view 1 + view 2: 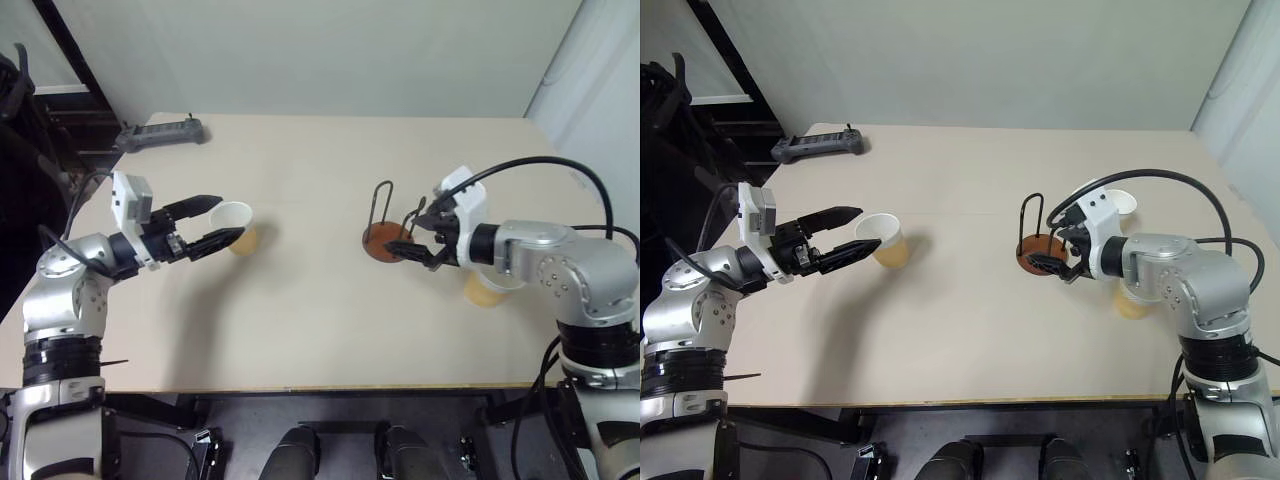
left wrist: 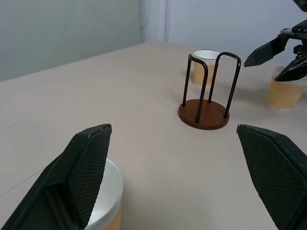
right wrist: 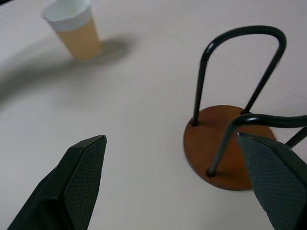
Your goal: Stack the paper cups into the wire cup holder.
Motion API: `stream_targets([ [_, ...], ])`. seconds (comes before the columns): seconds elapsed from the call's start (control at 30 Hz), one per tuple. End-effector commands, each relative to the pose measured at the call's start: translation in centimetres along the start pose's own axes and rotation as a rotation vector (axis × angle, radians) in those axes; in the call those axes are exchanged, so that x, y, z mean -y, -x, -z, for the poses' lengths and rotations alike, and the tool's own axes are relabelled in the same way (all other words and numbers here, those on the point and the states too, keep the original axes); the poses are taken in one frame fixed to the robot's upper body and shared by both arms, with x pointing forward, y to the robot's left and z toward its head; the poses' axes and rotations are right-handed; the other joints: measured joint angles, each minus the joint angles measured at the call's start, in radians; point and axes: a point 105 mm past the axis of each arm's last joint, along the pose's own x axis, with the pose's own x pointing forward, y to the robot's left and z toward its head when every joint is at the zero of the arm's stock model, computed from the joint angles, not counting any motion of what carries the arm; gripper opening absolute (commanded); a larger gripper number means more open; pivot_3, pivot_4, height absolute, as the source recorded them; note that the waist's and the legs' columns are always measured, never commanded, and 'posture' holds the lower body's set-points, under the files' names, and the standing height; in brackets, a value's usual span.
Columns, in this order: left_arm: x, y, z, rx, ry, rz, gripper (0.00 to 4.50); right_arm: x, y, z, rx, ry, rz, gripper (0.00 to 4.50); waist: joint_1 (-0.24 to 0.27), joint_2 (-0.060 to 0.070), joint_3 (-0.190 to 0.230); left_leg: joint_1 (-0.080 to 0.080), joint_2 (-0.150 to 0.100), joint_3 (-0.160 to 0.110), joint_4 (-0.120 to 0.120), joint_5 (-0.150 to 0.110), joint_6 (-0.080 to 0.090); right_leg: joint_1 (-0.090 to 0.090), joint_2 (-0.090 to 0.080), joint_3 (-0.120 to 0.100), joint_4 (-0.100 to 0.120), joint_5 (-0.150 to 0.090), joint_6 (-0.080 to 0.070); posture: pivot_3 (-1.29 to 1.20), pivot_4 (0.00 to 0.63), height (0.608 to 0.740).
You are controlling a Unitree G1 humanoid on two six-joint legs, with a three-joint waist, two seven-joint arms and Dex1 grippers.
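Note:
Three tan paper cups stand upright on the table. One cup is at the fingertips of my left gripper, which is open and level; in the left wrist view this cup sits beside one finger, ungripped. The wire cup holder, a reddish-brown disc with two dark wire loops, stands empty mid-table. My right gripper is open just right of it, tilted down toward its base. A second cup is partly hidden under my right arm. A third cup stands behind that arm.
A dark handheld controller lies at the table's far left corner. A black frame stands beyond the left edge. Bare beige tabletop stretches between the two grippers and toward the front edge.

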Motion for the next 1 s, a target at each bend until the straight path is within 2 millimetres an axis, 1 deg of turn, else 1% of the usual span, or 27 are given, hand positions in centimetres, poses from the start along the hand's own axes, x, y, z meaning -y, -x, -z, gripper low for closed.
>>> stream_targets([
  [0.03, -0.2, 0.0, -1.1, 0.019, -0.043, 0.0, 4.5, -0.4, -0.2, -0.5, 0.024, 0.031, 0.035, 4.48, 0.0, 0.0, 0.0, 0.0, 0.0, 0.0, 0.0, 0.0, 0.0, 0.0, 0.0, 0.0, 0.0, 0.0, 0.0, 0.0, 0.15, 0.74],
  [0.2, -0.1, 0.0, -1.2, 0.018, -0.044, 0.003, 4.5, -0.9, -1.0, -0.4, 0.03, 0.028, 0.055, 4.48, 0.001, 0.0, 0.0, 0.0, 0.0, 0.0, 0.0, 0.0, 0.0, 0.0, 0.0, 0.0, 0.0, 0.0, 0.0, 0.0, 0.15, 0.74],
  [0.47, -0.2, -0.1, -1.2, 0.017, -0.045, 0.004, 4.5, -0.2, -2.3, -0.5, 0.043, 0.037, 0.142, 4.48, 0.001, 0.0, 0.0, 0.0, 0.0, 0.0, 0.0, -0.001, -0.001, -0.001, 0.0, 0.0, 0.0, 0.0, 0.0, 0.0, 0.15, 0.74],
  [0.6, -0.2, -0.1, -1.2, 0.018, -0.046, 0.003, 4.5, 0.1, -2.5, -0.2, 0.038, 0.06, 0.175, 4.48, 0.001, 0.0, 0.0, 0.0, 0.0, 0.0, 0.0, -0.004, -0.007, -0.001, 0.0, 0.0, 0.0, 0.0, -0.001, 0.0, 0.15, 0.74],
  [0.93, -0.2, -0.2, -1.3, 0.018, -0.046, 0.006, 4.5, 0.5, -2.9, -0.2, 0.05, 0.062, 0.206, 4.48, 0.001, 0.0, 0.0, 0.0, 0.0, 0.0, 0.0, -0.004, -0.007, -0.001, 0.0, 0.0, 0.0, 0.001, -0.001, 0.0, 0.15, 0.74],
  [1.0, -0.2, -0.2, -1.3, 0.018, -0.046, 0.007, 4.5, 0.6, -3.0, 0.0, 0.047, 0.057, 0.213, 4.12, 0.001, 0.0, 0.0, 0.0, 0.0, 0.0, 0.0, -0.004, -0.007, -0.001, 0.0, 0.0, 0.0, 0.001, -0.001, 0.0, 0.15, 0.74],
])
